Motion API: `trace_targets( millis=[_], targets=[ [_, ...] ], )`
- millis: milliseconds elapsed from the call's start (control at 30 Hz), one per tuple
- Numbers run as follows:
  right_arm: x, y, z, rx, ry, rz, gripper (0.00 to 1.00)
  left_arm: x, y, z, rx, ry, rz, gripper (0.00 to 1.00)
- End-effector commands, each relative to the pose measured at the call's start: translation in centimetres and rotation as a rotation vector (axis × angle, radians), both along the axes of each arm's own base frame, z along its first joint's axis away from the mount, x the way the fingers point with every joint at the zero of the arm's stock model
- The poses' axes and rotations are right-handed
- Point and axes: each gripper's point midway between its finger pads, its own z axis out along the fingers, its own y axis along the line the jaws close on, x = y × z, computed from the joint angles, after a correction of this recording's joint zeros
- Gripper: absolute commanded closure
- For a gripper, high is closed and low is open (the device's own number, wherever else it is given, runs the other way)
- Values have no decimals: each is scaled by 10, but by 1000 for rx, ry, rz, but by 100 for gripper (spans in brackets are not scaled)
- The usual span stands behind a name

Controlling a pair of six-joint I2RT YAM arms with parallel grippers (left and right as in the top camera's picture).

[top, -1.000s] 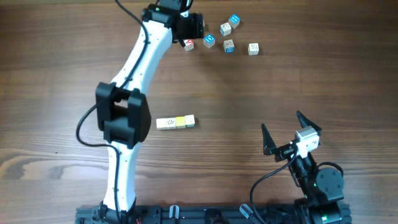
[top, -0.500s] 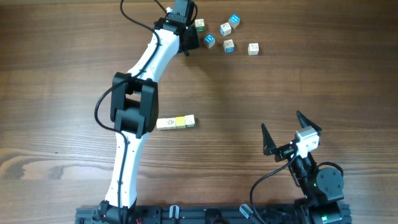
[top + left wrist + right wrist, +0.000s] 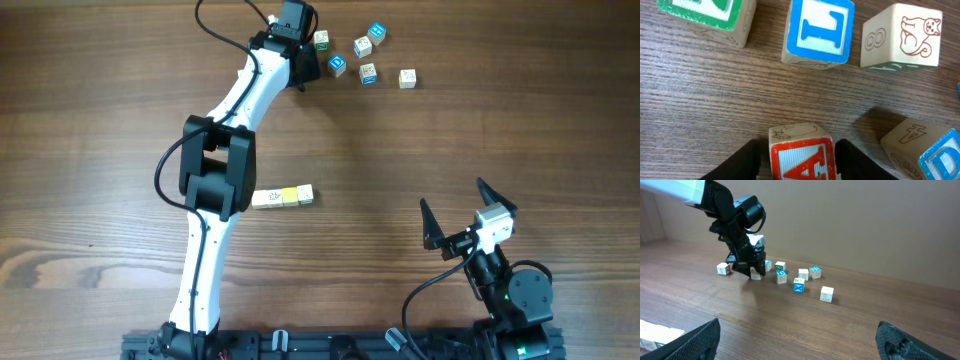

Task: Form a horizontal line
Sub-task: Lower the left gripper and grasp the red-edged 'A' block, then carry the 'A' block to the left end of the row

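Observation:
The horizontal line (image 3: 282, 197) is a short row of four touching cubes at mid table: two whitish, yellow, green-edged. Its end shows at the lower left of the right wrist view (image 3: 652, 330). My left gripper (image 3: 801, 150) is at the far cluster of loose cubes, its two black fingers pressed against both sides of a red "A" cube (image 3: 801, 159) that rests on the wood. From overhead the left gripper (image 3: 297, 65) hides that cube. My right gripper (image 3: 450, 192) stands open and holds nothing near the front right, far from all cubes (image 3: 797, 325).
Loose cubes lie just beyond the held one: a green-edged cube (image 3: 705, 15), a blue-letter cube (image 3: 817, 30), a cat cube (image 3: 902, 35) and a "4" cube (image 3: 912, 145). From overhead several of them spread rightward to a lone cube (image 3: 407, 78).
The left arm's elbow swung right and its gripper settled over the red "A" cube and narrowed onto it, uncovering a green-edged cube. The left arm has moved only slightly in the last half second. The right arm stayed still.

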Motion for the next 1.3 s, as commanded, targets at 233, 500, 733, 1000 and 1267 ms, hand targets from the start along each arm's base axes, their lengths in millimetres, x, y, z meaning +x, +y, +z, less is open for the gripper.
trace_targets(
  millis=[233,500,733,1000,1267],
  targets=[
    [1,-3,2,7,-7,-14,0,16,6,42,-15,-95,19,72],
    [1,-3,2,7,-7,-14,0,-68,35,189,36,-64,-43,72],
    [1,-3,2,7,-7,-14,0,-224,109,264,155,201,-13,76],
    [1,-3,2,7,-7,-14,0,-321,151,177,200,470,103,80],
    [1,-3,2,7,-7,-14,0,-315,149,44,180,376,78,84]
  ],
)
